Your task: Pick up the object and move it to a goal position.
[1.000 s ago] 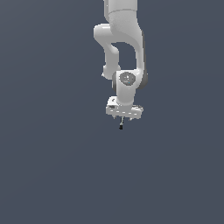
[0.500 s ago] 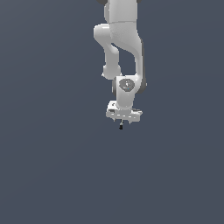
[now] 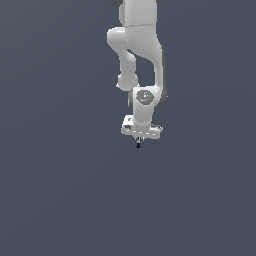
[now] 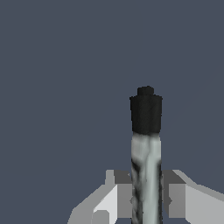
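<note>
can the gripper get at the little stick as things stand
Yes, it seems so: the gripper looks already shut on the stick, whose pale shaft sits between the fingers, black tip poking out. Nothing blocks it.

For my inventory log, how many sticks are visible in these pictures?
1. The stick is held between the fingers of the gripper, with its black tip pointing away from the gripper. None other shows in either view.

Plain dark slate-grey backdrop (image 3: 55,190) throughout; flat even light, featureless.
</note>
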Robot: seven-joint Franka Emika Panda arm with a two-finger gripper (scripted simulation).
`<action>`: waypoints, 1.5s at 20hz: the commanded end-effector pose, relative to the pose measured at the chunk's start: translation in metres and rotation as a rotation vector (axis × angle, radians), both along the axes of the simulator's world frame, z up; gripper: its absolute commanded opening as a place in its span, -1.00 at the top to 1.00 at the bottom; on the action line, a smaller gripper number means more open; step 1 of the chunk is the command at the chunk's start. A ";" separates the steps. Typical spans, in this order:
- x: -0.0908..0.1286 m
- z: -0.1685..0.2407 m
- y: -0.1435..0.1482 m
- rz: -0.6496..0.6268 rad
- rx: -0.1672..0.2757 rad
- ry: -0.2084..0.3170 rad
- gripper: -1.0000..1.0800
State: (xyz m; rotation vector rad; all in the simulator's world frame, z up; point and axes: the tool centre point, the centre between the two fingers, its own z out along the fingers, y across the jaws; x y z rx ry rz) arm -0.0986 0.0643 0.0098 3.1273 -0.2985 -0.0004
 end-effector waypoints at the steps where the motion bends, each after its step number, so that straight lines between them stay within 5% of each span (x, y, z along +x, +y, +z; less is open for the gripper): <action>1: 0.000 0.000 0.000 0.000 0.000 0.000 1.00; 14: 0.015 0.045 -0.017 0.000 0.000 0.000 1.00; 30: 0.067 0.191 -0.071 0.000 0.001 0.000 1.00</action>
